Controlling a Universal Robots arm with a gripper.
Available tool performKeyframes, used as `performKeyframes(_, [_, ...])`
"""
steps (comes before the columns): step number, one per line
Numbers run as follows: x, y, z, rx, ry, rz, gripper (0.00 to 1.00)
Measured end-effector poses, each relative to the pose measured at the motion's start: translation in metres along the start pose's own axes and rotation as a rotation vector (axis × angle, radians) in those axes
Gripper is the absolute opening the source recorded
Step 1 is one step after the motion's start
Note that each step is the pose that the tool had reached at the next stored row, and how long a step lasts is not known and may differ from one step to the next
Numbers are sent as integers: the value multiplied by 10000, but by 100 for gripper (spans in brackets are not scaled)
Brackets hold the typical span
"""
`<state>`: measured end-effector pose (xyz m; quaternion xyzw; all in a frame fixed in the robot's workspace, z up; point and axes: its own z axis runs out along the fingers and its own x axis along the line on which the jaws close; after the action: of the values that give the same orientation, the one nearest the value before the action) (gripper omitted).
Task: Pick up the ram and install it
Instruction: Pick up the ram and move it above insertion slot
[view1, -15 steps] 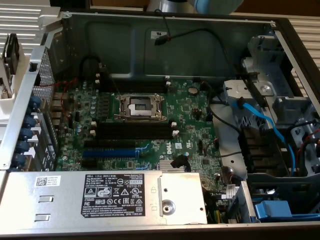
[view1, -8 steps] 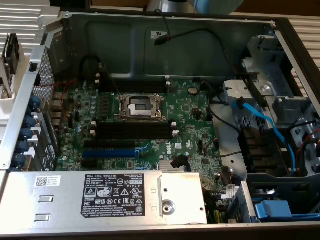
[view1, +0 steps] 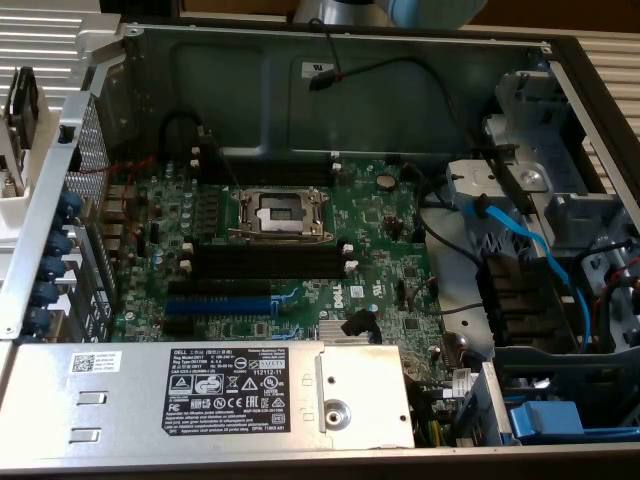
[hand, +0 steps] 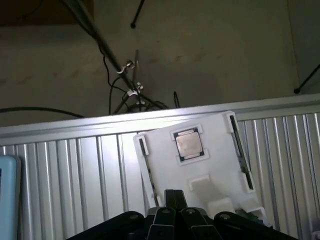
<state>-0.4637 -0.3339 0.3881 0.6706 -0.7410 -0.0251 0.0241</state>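
Gripper (hand: 173, 197) clenched on nothing, hovering well above the white holder (hand: 200, 170) on the ribbed metal surface (hand: 75, 175). The ram (hand: 240, 152) stands on edge in a groove along the holder's side, probably so its upper edge stays free for a pinch. Its long axis follows that side, slanting away from the gripper, while the black slots (view1: 265, 262) on the board look empty.

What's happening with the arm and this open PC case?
The arm's gripper is shut, apparently empty, poised over a white plastic parts tray on ribbed metal. The ram, a thin dark-green stick, sits in a slot along the tray's edge, not yet picked up. In the open case, the green motherboard's long black memory slots stand empty.
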Motion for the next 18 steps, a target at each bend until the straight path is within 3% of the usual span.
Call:
performKeyframes(7, [0, 0, 5, 18, 89, -1283, 10])
performKeyframes(9, [-1, -1, 11, 65, 111, -1624, 10])
performKeyframes(14, [0, -1, 38, 269, 138, -2037, 10])
performKeyframes(18, [1, 1, 39, 275, 139, -2044, 10])
